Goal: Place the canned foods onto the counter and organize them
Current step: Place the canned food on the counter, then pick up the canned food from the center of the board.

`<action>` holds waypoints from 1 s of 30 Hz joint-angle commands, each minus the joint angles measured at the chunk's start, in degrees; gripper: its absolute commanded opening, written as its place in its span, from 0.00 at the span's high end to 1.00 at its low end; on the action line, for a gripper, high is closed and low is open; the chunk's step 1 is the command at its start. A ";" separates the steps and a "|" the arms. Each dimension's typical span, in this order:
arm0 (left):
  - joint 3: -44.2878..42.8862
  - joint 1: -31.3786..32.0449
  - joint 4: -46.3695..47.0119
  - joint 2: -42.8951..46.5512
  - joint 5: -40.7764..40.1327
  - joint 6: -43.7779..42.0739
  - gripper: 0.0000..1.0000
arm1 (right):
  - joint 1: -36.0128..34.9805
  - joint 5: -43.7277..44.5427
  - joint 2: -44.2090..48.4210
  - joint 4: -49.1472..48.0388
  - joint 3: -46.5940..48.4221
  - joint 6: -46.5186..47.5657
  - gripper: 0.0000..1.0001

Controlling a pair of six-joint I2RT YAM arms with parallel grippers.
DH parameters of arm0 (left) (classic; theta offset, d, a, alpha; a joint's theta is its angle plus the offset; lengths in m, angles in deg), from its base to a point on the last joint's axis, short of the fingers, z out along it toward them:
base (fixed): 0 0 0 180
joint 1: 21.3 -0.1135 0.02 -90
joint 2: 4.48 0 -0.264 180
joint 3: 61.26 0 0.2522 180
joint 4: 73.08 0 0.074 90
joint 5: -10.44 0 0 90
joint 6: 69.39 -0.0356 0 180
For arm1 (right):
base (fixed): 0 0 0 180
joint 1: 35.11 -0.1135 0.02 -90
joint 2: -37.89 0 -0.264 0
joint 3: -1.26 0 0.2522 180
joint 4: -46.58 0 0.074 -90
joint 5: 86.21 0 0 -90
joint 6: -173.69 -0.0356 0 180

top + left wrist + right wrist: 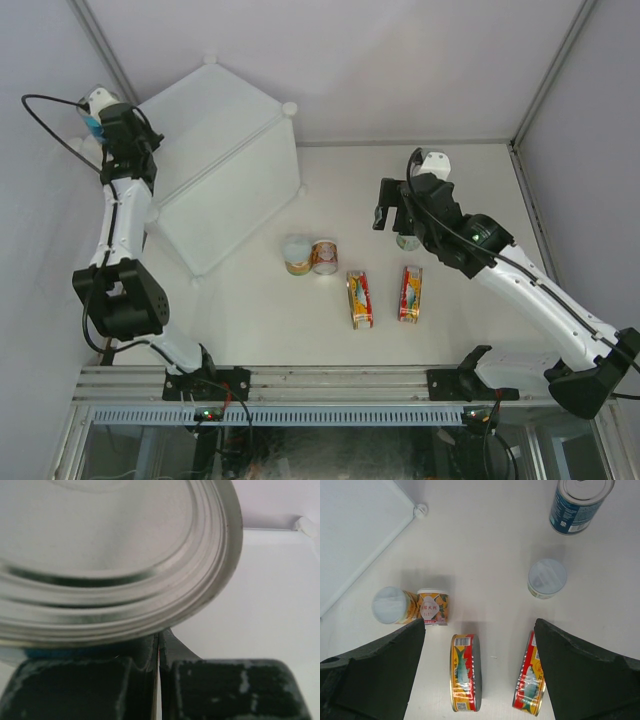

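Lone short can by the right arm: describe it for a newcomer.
Right wrist view: find the tall blue can at top right. Just below stands a short pale-lidded can, alone, unlike the two side-by-side short cans at left.

Overhead: bright, even, diffuse white light; faint, soft-edged shadows on the tabletop (350,190).
Left wrist: the tall can (100,555) fills the upper left of the frame, smeared out of focus (far too close to the lens); dull grey sheen on its metal.
Right wrist: short cans (432,607) sharp, pale grey shadows beside them; the right gripper (480,622) dark, its fingers (375,675) blurred at the lower corners.
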 commanded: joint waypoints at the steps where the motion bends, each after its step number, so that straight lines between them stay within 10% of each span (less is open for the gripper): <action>1: -2.97 -1.54 0.44 -1.49 0.85 0.38 0.99 | -1.00 1.29 -0.03 0.21 2.55 0.74 0.10; 8: -1.15 -1.39 1.26 -0.73 2.56 2.65 0.91 | -2.20 3.98 1.24 1.54 2.43 0.10 0.10; 13: 0.88 0.65 1.13 2.39 0.14 2.96 0.54 | -2.21 4.75 3.29 1.24 0.96 0.03 0.10; 19: 3.80 4.49 1.21 7.13 -3.69 1.84 0.34 | -0.62 4.33 5.01 1.22 -0.61 -0.08 0.09; 30: 2.46 14.31 -1.03 13.86 -11.78 -3.16 0.23 | 3.94 2.18 12.21 -0.63 -8.18 -1.85 0.08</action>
